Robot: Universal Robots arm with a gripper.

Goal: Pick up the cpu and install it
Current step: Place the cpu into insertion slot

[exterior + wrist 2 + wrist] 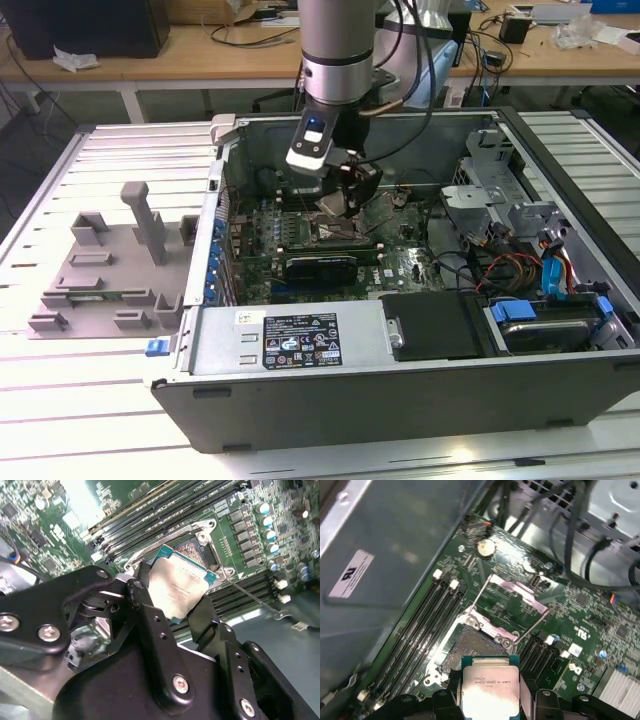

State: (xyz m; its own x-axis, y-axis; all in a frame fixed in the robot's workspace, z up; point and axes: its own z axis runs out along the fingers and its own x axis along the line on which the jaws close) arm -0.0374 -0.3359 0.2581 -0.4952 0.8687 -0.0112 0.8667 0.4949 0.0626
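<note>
Your gripper [176, 602] grips the cpu [179, 582] by its edges near the socket [477, 646] — light, stiff, probably fragile.

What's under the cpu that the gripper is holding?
Below the cpu, clamped in the gripper, sits the open motherboard socket. Its dark contact field and metal frame partly show in both wrist views. The cpu covers the rest of it.
</note>
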